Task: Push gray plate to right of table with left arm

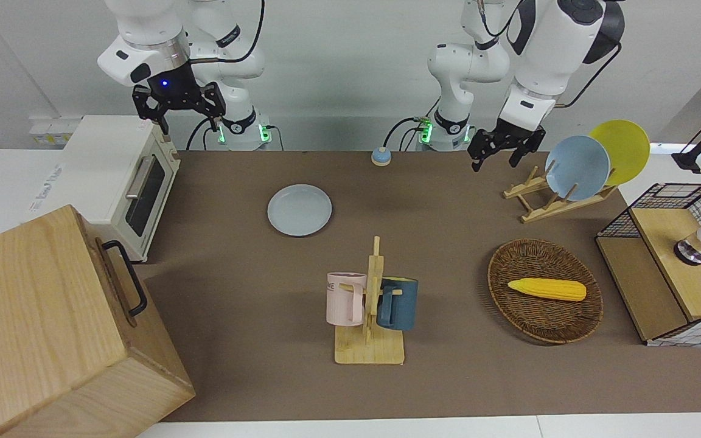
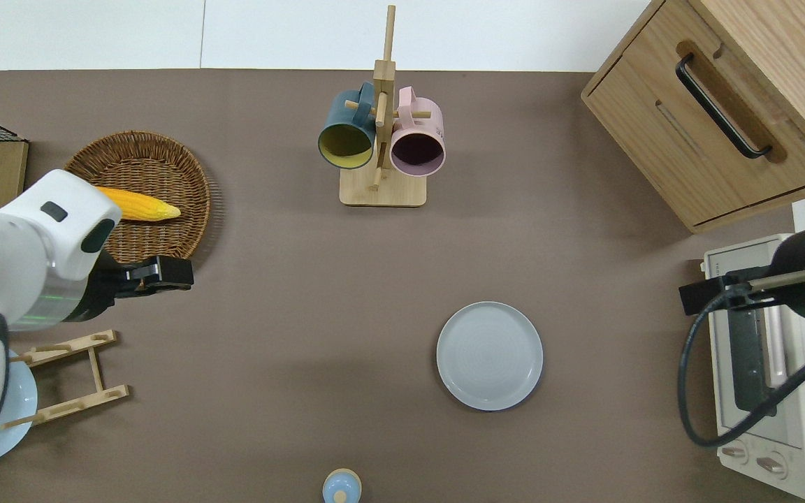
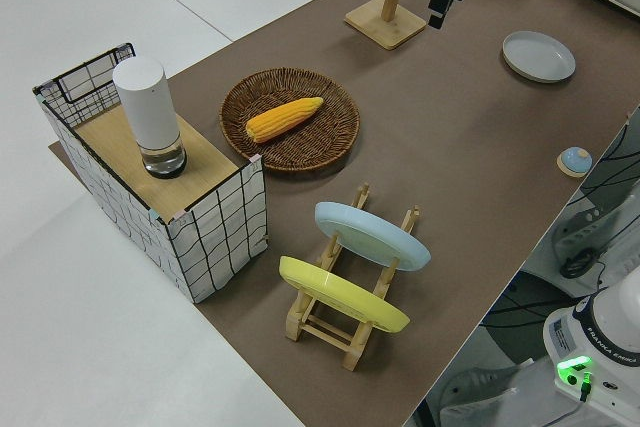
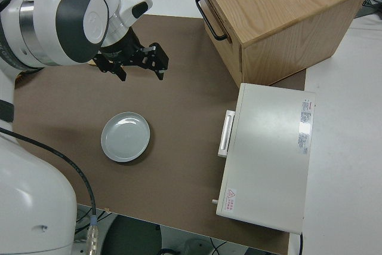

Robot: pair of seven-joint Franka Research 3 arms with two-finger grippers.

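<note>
I had the left gripper (image 1: 504,149) raised over bare table beside the wicker basket (image 2: 165,244), fingers spread and empty, the right arm parked. The gray plate (image 2: 490,355) lay flat toward the right arm's end, nearer the robots' edge. I judged a careless move could knock the plate rack (image 1: 545,198). The basket held one corn cob (image 1: 547,289).

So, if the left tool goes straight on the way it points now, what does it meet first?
Probably bare table. The left tool hangs open and points roughly downward, close to the plate rack. Depth is unclear, so it could meet the rack's wooden end instead.
</note>
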